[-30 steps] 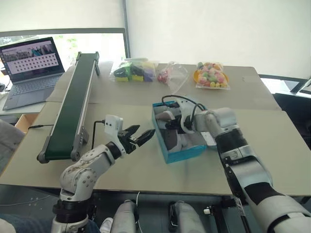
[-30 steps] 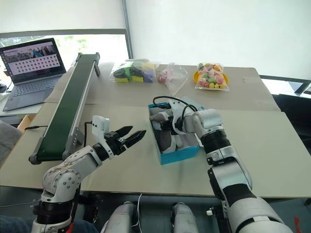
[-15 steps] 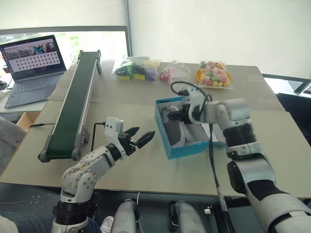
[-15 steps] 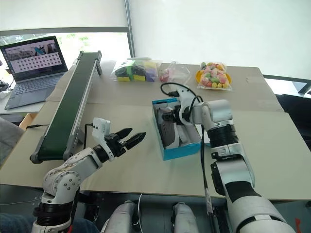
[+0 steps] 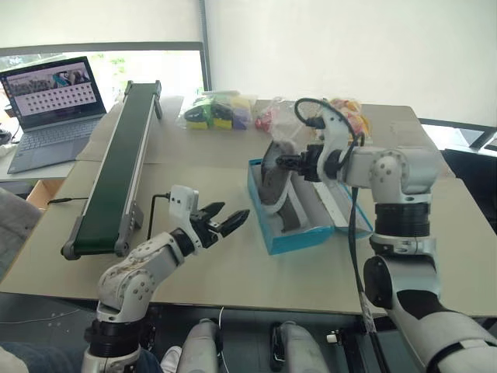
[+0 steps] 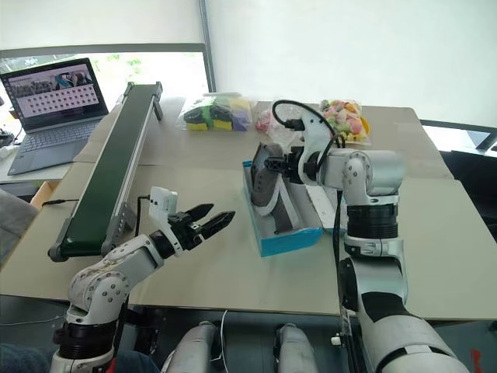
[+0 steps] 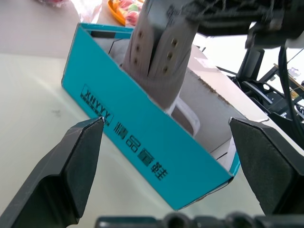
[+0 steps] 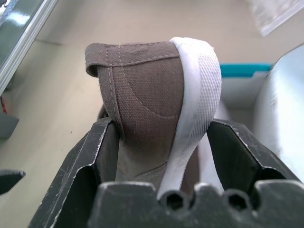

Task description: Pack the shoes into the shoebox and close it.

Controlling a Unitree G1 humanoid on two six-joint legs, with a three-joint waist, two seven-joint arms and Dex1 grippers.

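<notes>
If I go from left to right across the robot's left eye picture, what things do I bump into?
Laptop → conveyor belt → left gripper → shoe held up by the right gripper, over the shoebox.

One grey-brown shoe (image 5: 273, 180) stands tilted, heel up, in the open turquoise shoebox (image 5: 289, 239).
</notes>
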